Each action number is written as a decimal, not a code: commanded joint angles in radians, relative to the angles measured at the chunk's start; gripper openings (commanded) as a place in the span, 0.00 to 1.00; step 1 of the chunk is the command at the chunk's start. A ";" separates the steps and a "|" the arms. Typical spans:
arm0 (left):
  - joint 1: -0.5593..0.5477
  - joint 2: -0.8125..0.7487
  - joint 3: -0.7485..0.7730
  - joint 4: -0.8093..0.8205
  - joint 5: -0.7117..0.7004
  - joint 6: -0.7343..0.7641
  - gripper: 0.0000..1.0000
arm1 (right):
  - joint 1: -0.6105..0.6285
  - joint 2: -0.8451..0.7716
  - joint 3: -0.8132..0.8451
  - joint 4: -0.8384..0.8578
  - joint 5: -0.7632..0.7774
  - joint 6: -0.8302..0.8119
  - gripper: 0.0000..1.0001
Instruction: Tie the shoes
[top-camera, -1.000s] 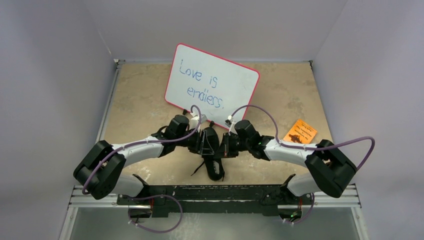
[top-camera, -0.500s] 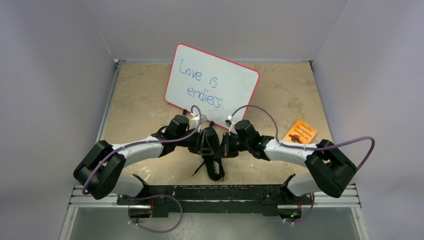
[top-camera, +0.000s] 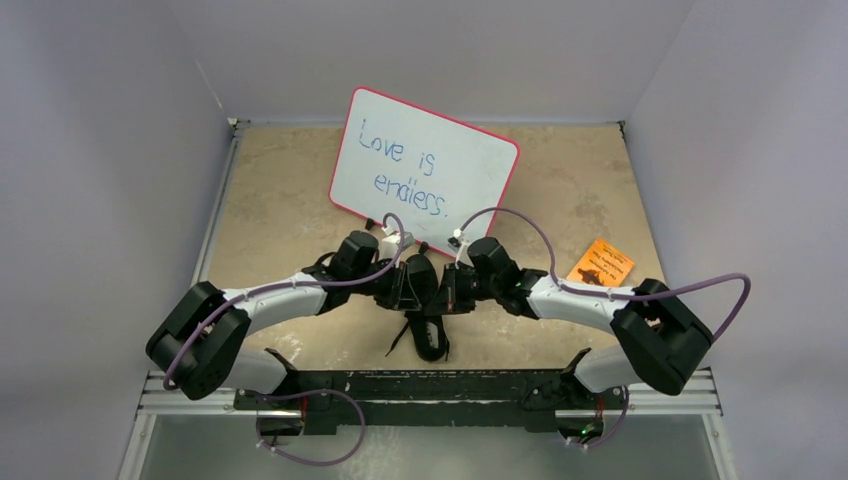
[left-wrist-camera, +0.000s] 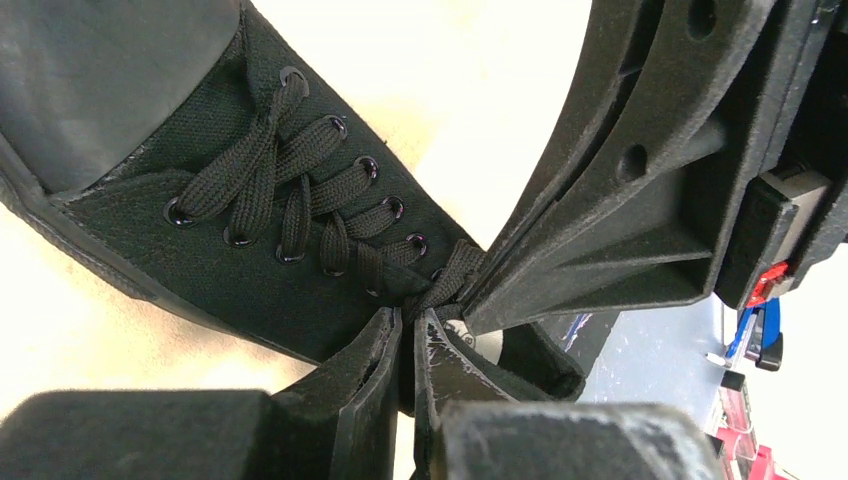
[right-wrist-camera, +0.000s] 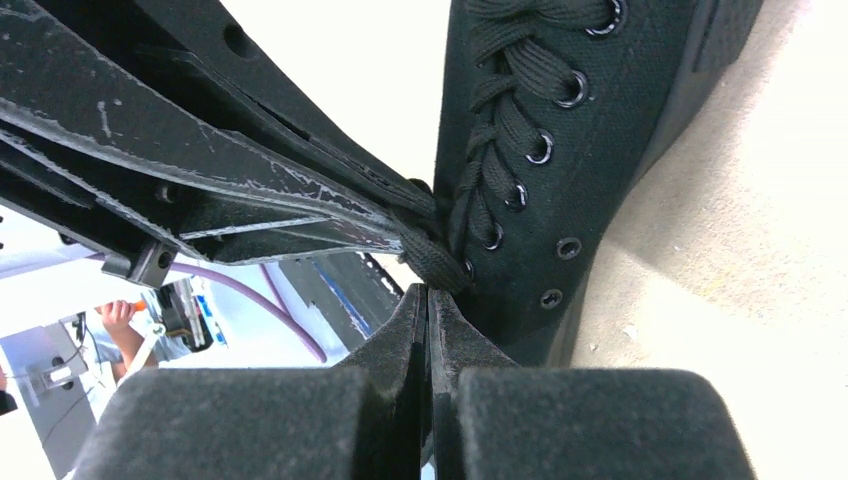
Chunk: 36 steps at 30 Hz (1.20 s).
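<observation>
From above, the small all-black low-top canvas sneaker (top-camera: 430, 338) lies low in the middle of the frame on the mottled tan table (top-camera: 290, 220). The left gripper (top-camera: 405, 287) and right gripper (top-camera: 446, 290) meet nose to nose over its throat. A pink-edged whiteboard (top-camera: 425, 170) sits above, and an orange paper card (top-camera: 601, 264) at right.

In the left wrist view, that arm's fingers at bottom centre are pressed nearly together, pinching a strand of the thin black laces (left-wrist-camera: 300, 190) where it leaves the top eyelets.

In the right wrist view, its fingers are closed tight at centre, their tips on a bunched strand (clamped, as far as I can tell).

This looks like the start of the knot. Next, the right gripper must open and back away while the left stays at the laces, without dragging the shoe.
</observation>
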 joint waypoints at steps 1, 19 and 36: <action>0.002 -0.039 0.010 0.061 -0.054 0.000 0.05 | -0.006 -0.013 0.074 -0.071 -0.035 -0.051 0.00; 0.002 -0.081 -0.038 0.162 -0.051 -0.089 0.00 | -0.145 0.072 0.233 -0.214 -0.270 -0.354 0.46; -0.020 -0.171 -0.125 0.265 -0.235 -0.205 0.00 | -0.147 0.087 0.201 -0.139 -0.332 -0.309 0.00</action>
